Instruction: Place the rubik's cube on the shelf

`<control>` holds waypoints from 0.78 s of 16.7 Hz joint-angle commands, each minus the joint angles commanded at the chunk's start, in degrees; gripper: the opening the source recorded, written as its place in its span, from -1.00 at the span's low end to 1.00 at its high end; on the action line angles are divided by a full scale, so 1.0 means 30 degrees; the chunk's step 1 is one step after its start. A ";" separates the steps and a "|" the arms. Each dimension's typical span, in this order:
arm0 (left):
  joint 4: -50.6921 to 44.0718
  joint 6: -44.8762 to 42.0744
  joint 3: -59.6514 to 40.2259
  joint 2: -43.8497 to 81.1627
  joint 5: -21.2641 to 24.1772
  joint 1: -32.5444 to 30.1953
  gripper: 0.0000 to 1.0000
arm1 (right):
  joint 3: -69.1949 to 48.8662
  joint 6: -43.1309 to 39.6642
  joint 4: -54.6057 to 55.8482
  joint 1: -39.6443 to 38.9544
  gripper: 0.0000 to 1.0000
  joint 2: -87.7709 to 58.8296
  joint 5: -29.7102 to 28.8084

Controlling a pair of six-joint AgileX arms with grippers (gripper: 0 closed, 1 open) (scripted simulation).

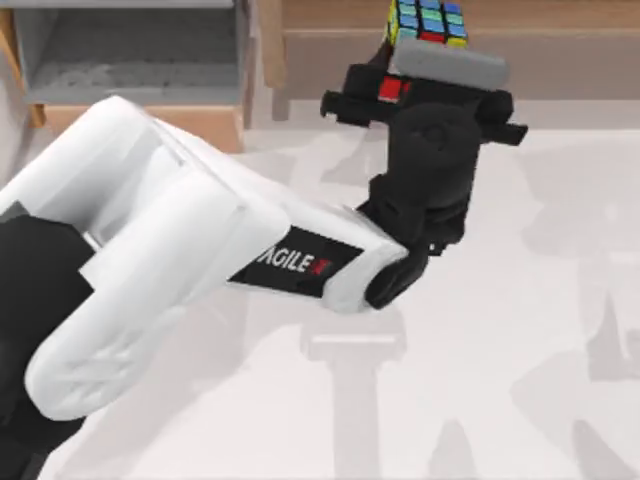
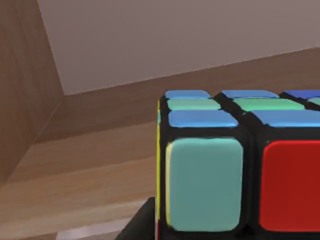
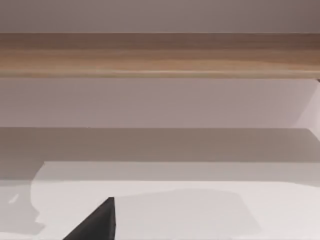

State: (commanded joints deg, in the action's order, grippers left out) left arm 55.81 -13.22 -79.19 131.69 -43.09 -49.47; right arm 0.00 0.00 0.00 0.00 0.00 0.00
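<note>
Holding one rubik's cube [image 1: 428, 22] | left pincer [image 1: 425, 45] clamped on it | over one shelf [image 1: 560, 15]

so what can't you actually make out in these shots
- Left gripper, top view: its own wrist hides the fingers' contact with the rubik's cube, and the picture edge cuts the cube.
- Rubik's cube, left wrist view: cut off by the edge; whether it touches the shelf is unclear.
- Right gripper, right wrist view: only a dark tip shows, fingers cut off.
</note>
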 joint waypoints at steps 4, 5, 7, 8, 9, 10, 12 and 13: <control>0.4450 0.0237 0.0349 0.0710 -0.0088 0.0484 -1.00 | 0.0000 0.0000 0.0000 0.0000 1.00 0.0000 0.0000; 0.5060 0.0272 0.0365 0.0790 -0.0090 0.0586 -1.00 | 0.0000 0.0000 0.0000 0.0000 1.00 0.0000 0.0000; 0.5658 0.0311 0.0367 0.0846 -0.0089 0.0691 -1.00 | 0.0000 0.0000 0.0000 0.0000 1.00 0.0000 0.0000; 0.5658 0.0311 0.0367 0.0846 -0.0089 0.0691 -1.00 | 0.0000 0.0000 0.0000 0.0000 1.00 0.0000 0.0000; 0.5658 0.0311 0.0367 0.0846 -0.0089 0.0691 -1.00 | 0.0000 0.0000 0.0000 0.0000 1.00 0.0000 0.0000; 0.5658 0.0311 0.0367 0.0846 -0.0089 0.0691 -1.00 | 0.0000 0.0000 0.0000 0.0000 1.00 0.0000 0.0000; 0.5617 0.0270 0.0326 0.0784 -0.0090 0.0592 -1.00 | 0.0000 0.0000 0.0000 0.0000 1.00 0.0000 0.0000; 0.5593 0.0272 0.0280 0.0798 -0.0073 0.0598 -1.00 | 0.0000 0.0000 0.0000 0.0000 1.00 0.0000 0.0000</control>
State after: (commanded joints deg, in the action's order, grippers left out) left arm 72.58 -12.40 -78.35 134.09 -43.30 -47.67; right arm 0.00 0.00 0.00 0.00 0.00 0.00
